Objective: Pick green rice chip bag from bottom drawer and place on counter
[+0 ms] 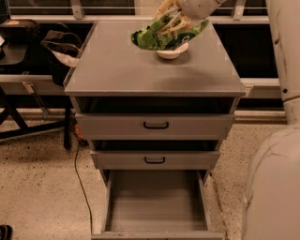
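The green rice chip bag (pixel 159 36) is held in the air above the counter (pixel 140 70), in front of a cream bowl (pixel 172 51). My gripper (pixel 172 21) is shut on the bag's upper part, with pale fingers (pixel 165 14) reaching down from the top of the view. The bottom drawer (pixel 157 201) stands pulled out, and its grey inside holds nothing.
Two upper drawers with black handles (pixel 155 125) are slightly pulled out. My arm's pale body (pixel 281 140) fills the right side. A dark bag (pixel 58 44) and a black stand (pixel 28 108) are to the left. A cable (pixel 79 178) runs over the speckled floor.
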Available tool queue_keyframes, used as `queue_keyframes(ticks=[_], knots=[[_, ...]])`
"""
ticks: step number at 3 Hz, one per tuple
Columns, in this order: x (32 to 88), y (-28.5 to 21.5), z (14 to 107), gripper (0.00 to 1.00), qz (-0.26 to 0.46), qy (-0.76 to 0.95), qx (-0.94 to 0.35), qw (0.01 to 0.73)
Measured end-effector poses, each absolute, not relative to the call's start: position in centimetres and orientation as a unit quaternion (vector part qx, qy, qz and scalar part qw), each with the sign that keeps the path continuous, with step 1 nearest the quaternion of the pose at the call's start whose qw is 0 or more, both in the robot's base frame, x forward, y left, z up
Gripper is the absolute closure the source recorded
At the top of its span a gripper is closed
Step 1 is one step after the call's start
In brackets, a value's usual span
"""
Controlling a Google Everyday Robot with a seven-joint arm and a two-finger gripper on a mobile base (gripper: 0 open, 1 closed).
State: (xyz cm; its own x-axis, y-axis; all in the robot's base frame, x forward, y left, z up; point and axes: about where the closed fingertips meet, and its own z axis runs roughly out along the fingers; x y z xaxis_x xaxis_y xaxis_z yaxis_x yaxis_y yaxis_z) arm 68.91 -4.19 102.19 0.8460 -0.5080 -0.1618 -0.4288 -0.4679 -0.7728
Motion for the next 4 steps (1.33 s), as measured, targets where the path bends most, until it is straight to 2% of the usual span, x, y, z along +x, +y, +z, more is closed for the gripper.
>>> queue_keyframes(ticks=[4], knots=[[70.2,-3.7,97.3,1.00,-0.012,0.299,-0.856,0.420]])
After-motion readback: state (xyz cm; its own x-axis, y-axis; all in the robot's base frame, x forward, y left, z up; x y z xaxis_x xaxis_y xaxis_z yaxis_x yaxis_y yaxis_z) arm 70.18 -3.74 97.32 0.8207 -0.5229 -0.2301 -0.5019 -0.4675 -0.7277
